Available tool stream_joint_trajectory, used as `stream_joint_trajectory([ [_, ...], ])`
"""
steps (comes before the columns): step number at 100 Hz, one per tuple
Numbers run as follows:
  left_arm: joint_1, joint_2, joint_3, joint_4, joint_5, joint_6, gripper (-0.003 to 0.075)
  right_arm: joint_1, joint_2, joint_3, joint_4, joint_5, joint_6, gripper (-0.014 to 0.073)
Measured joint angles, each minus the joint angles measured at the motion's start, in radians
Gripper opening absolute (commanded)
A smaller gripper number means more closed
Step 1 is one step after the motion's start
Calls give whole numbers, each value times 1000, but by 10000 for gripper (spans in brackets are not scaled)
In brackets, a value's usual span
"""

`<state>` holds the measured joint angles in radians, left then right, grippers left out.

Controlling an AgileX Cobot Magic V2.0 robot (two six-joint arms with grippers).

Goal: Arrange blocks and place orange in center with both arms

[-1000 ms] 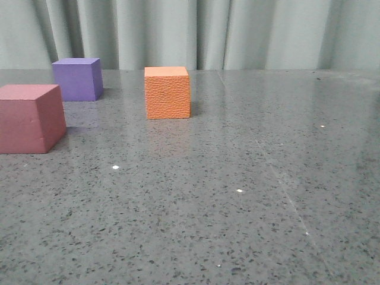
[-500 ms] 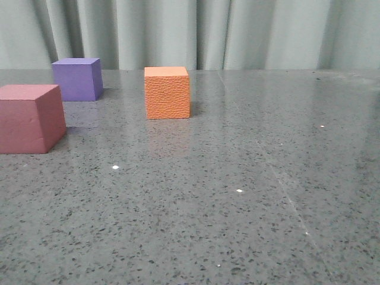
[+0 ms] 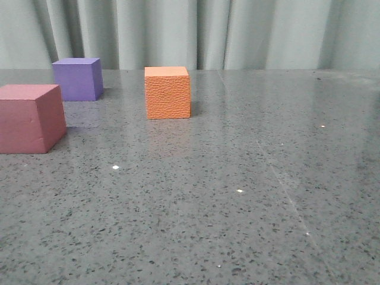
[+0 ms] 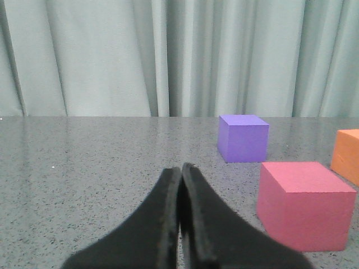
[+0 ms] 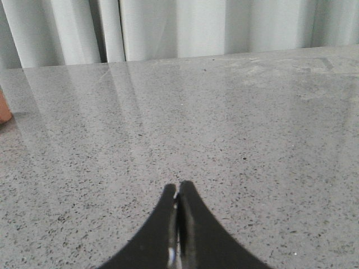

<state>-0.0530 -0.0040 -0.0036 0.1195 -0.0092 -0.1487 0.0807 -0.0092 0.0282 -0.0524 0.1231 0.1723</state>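
Note:
In the front view the orange cube (image 3: 168, 92) stands on the grey speckled table, left of middle and far back. The purple cube (image 3: 77, 79) stands further left and back. The pink-red cube (image 3: 29, 118) sits at the left edge, nearer. No gripper shows in the front view. In the left wrist view my left gripper (image 4: 180, 168) is shut and empty, with the pink-red cube (image 4: 303, 204), the purple cube (image 4: 243, 137) and an edge of the orange cube (image 4: 348, 156) beside and beyond it. In the right wrist view my right gripper (image 5: 178, 185) is shut and empty over bare table.
A pale pleated curtain (image 3: 190, 32) hangs behind the table's far edge. A sliver of the orange cube (image 5: 3, 109) shows at the edge of the right wrist view.

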Motion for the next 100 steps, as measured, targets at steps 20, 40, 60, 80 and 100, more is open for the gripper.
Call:
stream_joint_trajectory([
  [20, 0, 0, -87, -34, 161, -2, -19, 0, 0, 0, 0, 0, 0, -64],
  [40, 0, 140, -342, -44, 369, -3, -19, 0, 0, 0, 0, 0, 0, -64],
  [60, 0, 363, -587, -56, 592, -3, -19, 0, 0, 0, 0, 0, 0, -64],
  [80, 0, 512, -717, -68, 645, -3, -19, 0, 0, 0, 0, 0, 0, -64],
  [100, 0, 537, -729, -71, 656, -3, -18, 0, 0, 0, 0, 0, 0, -64],
])
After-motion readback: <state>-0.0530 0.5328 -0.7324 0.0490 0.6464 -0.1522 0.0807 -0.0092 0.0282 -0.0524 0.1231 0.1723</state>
